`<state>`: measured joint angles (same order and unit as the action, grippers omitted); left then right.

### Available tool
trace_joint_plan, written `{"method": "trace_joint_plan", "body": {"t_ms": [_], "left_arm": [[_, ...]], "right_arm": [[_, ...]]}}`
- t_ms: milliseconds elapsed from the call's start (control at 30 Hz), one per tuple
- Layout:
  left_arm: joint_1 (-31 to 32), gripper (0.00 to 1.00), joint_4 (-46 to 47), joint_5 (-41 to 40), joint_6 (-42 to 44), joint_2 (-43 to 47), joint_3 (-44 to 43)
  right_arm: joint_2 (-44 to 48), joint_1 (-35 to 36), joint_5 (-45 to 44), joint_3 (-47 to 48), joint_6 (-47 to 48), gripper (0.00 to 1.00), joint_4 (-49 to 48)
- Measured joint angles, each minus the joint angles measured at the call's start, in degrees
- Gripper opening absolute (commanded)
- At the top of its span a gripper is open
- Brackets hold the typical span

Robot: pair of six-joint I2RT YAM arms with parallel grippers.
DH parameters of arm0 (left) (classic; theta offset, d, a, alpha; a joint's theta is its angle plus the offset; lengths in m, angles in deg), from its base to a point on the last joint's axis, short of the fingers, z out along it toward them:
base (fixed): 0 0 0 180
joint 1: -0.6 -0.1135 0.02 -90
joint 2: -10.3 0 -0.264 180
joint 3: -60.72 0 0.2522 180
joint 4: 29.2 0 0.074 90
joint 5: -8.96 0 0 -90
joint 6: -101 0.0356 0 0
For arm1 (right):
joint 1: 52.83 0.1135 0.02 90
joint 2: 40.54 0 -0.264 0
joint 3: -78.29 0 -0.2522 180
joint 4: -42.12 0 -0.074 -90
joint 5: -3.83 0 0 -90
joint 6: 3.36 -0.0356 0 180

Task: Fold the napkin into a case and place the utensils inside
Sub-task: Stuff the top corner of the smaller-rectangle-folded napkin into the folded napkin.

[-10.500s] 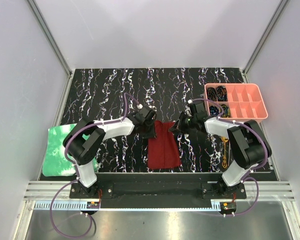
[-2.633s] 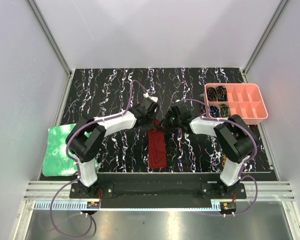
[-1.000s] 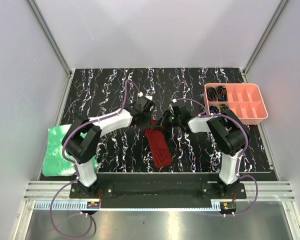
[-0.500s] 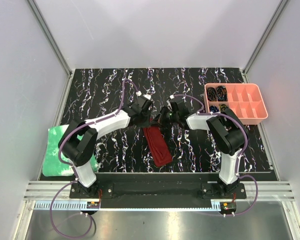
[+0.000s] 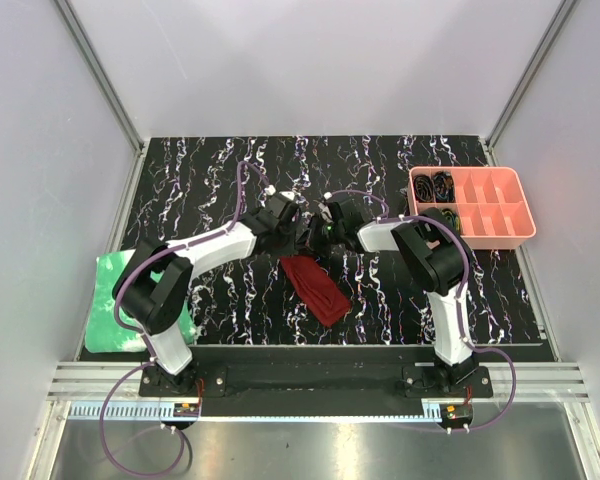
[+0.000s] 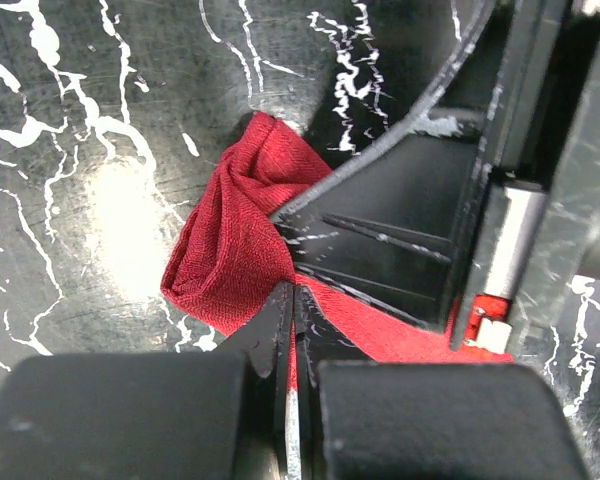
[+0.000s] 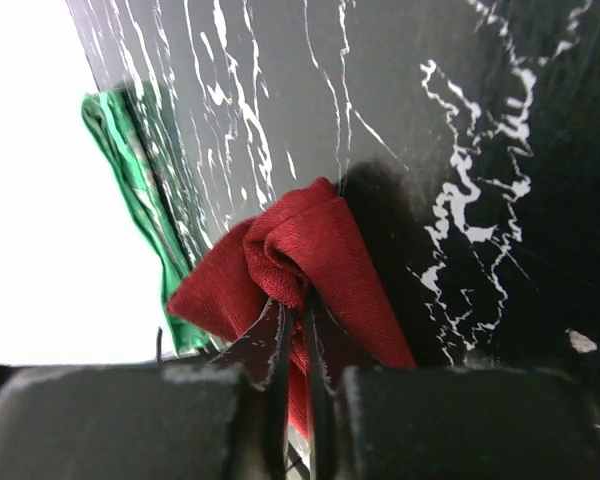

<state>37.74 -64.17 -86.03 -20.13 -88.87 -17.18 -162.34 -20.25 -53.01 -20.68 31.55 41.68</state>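
The napkin (image 5: 317, 288) lies just below the centre of the overhead frame as a narrow folded strip. It slants from upper left to lower right, and its upper end is bunched into a lump. The left gripper (image 6: 288, 300) has its jaws pressed together on a thin edge of the red cloth at the bottom of its wrist view. The right gripper (image 7: 294, 305) is likewise clamped tight on a puckered fold at that same end (in the overhead frame the two sets of fingers sit almost against each other). That crowding is the main risk, I judge. Any pull in differing directions could twist the strip, open its layers and spoil the case, and the fingers might knock together. A shallow pinch could also slip and drop the end in a heap. I cannot make out the utensils in any view, so I cannot tell where they are.
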Motion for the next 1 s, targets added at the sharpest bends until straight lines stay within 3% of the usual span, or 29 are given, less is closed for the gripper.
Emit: {"method": "trace_joint_plan", "body": {"t_ms": [133,400,500,667,733,1000], "left_arm": [[-0.52,0.00,0.31,-0.17,-0.37,0.28,1.16],[-1.92,0.00,0.09,-0.24,-0.46,1.75,3.58],[-1.99,0.00,0.31,-0.20,-0.68,2.16,3.87],[-1.99,0.00,0.81,-0.17,-0.85,2.36,4.09],[-1.99,0.00,1.14,-0.20,-0.87,2.36,4.33],[-2.08,0.00,1.25,-0.90,-0.59,2.36,4.37]], "right_arm": [[0.31,0.00,0.83,0.04,2.47,0.30,1.29],[3.43,0.00,0.96,0.48,7.80,0.31,7.34],[3.37,0.00,1.05,1.29,8.79,0.29,8.57],[2.19,0.00,2.01,4.02,10.25,0.06,9.64],[1.60,0.00,2.58,4.83,10.91,0.02,9.79],[0.79,0.13,5.51,5.49,11.63,0.00,11.56]]}}
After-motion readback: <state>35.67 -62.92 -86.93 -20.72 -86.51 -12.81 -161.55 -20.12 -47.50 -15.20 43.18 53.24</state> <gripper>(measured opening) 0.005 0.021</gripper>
